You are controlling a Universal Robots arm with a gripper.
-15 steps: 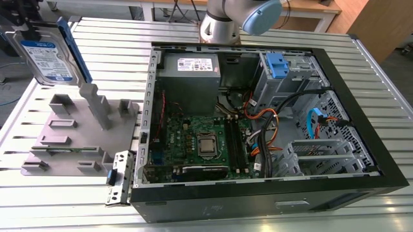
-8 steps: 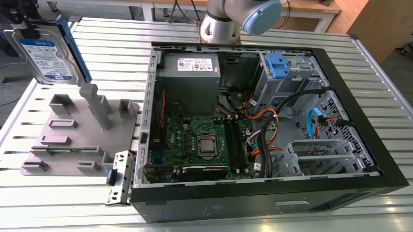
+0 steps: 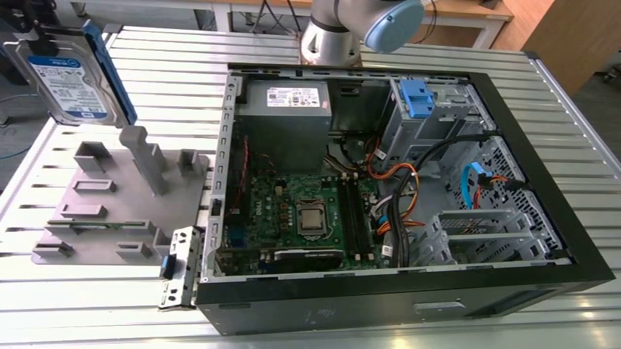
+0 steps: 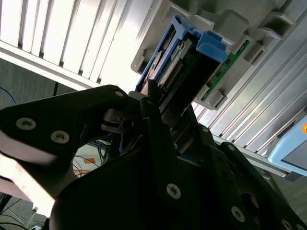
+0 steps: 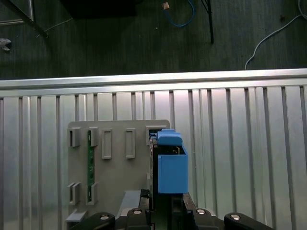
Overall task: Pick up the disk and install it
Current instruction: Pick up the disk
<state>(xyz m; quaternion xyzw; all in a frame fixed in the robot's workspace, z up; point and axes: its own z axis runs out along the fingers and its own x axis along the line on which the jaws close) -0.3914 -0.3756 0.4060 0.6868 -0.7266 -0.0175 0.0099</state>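
The disk (image 3: 73, 83) hangs aloft, apparently clamped in the gripper (image 3: 41, 40).

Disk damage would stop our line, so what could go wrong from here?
1. The disk hangs in mid-air, gripped at one end by the gripper; it might slip or swing.
2. Loose cables cross the open computer case, so the disk could snag them.
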